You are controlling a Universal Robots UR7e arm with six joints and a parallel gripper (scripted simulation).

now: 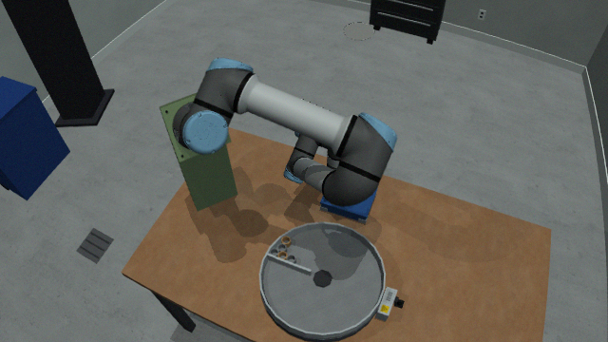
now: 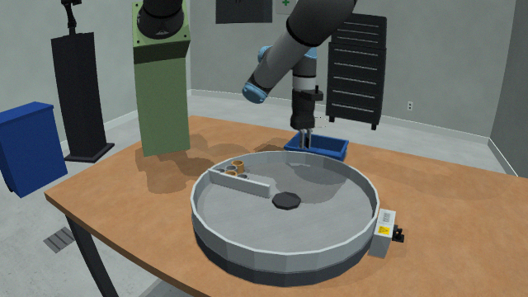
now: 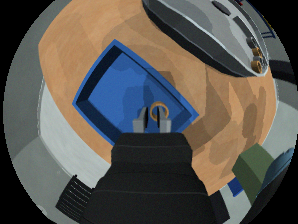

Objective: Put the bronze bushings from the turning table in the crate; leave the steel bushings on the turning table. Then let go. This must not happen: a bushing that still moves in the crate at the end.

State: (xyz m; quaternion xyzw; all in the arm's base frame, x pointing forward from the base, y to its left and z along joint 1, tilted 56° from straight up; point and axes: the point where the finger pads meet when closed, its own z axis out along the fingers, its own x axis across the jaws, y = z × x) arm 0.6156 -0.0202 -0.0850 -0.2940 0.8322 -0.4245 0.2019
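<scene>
Because my gripper (image 2: 305, 147) (image 3: 152, 113) stands partly spread with a gap between its fingers, I am pinching nothing. It points down over the crate (image 1: 342, 212) (image 2: 336, 155) (image 3: 100, 82), which sits just off the turning table (image 1: 384, 280) (image 2: 286, 261) (image 3: 204, 56), toward twelve to one o'clock from above. One bronze bushing (image 3: 167, 111) seems to lie in the crate, near my right-hand finger in the wrist view. Two more, the far bronze bushing (image 1: 286, 244) (image 2: 238, 169) and the near bronze bushing (image 1: 282, 256) (image 2: 231, 173), wait at ten to eleven o'clock on the turning table, crowded by steel bushings (image 1: 292, 259) (image 2: 242, 176). With so little room, my fingers could bump a steel one or grab the wrong one. If I swing sideways too low, I could hit the crate's wall. The wrist view shows the bushing inside; the top view hides my fingers behind my arm.
</scene>
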